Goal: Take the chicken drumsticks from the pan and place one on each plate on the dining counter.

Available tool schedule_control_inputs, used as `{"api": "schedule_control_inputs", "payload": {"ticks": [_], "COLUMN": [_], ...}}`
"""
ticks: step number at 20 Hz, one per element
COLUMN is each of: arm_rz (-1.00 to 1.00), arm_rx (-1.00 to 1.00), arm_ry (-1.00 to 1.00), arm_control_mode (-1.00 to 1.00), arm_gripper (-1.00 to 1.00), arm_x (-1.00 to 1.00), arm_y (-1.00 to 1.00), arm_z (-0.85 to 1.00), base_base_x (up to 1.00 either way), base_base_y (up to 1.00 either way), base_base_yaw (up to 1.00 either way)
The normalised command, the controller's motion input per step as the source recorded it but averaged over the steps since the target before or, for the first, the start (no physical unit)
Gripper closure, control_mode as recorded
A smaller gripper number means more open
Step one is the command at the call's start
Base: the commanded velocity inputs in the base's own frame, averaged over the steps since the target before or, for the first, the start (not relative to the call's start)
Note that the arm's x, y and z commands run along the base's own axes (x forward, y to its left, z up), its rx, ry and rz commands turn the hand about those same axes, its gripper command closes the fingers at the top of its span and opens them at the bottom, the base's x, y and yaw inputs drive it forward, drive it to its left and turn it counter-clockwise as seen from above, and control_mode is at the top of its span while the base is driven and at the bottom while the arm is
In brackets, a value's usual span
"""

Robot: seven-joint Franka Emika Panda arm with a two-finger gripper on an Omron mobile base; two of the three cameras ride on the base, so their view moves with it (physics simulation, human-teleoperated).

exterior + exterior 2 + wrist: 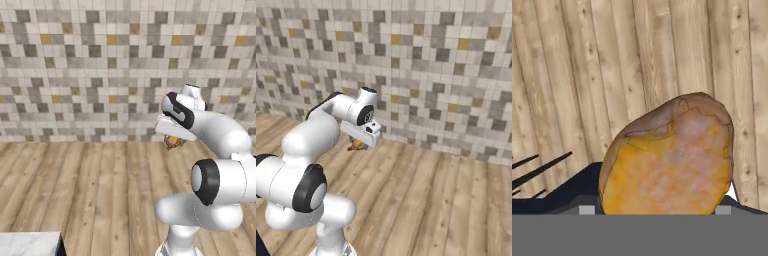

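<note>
The orange-brown, club-shaped roasted chicken drumstick (669,157) is sitting between the jaws of the two-finger gripper (173,143), which are standing wide and pinching it, and it is hanging in the air above the wooden plank floor (100,190), clear of any surface. In the hand view the drumstick is taking up the lower centre, its rounded top reaching past the middle of the picture, while its lower end is being cut off at the bottom edge, so the contact with the fingertips is not visible there. In the left base view only a small orange patch of the drumstick (173,142) is showing beneath the white hand; the rest is being hidden by the wrist. In the right base view the drumstick (357,145) is likewise peeking out under the hand, too small for detail. The white arm (311,135) is folding back over its base, holding the gripper (359,145) at about mid-height. Open floor is lying on all sides beneath the load, running back to the mosaic-tiled wall of grey, white and amber squares (100,65). A white, grey-veined marble countertop corner over a dark cabinet (30,244) is entering the lower left of the left base view, well apart from the gripper and cut off by the picture edge.
</note>
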Motion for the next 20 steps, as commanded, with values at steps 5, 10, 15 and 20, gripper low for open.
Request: {"api": "schedule_control_inputs", "payload": {"ticks": [5,10,15,20], "arm_rz": [0.00,0.00,0.00,0.00], "arm_rx": [0.00,0.00,0.00,0.00], "arm_ry": [0.00,0.00,0.00,0.00], "arm_control_mode": [1.00,1.00,1.00,1.00], "arm_gripper": [1.00,1.00,1.00,1.00], "arm_x": [0.00,0.00,0.00,0.00], "arm_y": [0.00,0.00,0.00,0.00], "arm_z": [0.00,0.00,0.00,0.00], "base_base_x": [1.00,1.00,0.99,0.95], "base_base_y": [0.00,0.00,0.02,0.06], "base_base_yaw": [0.35,0.37,0.46,0.49]}}
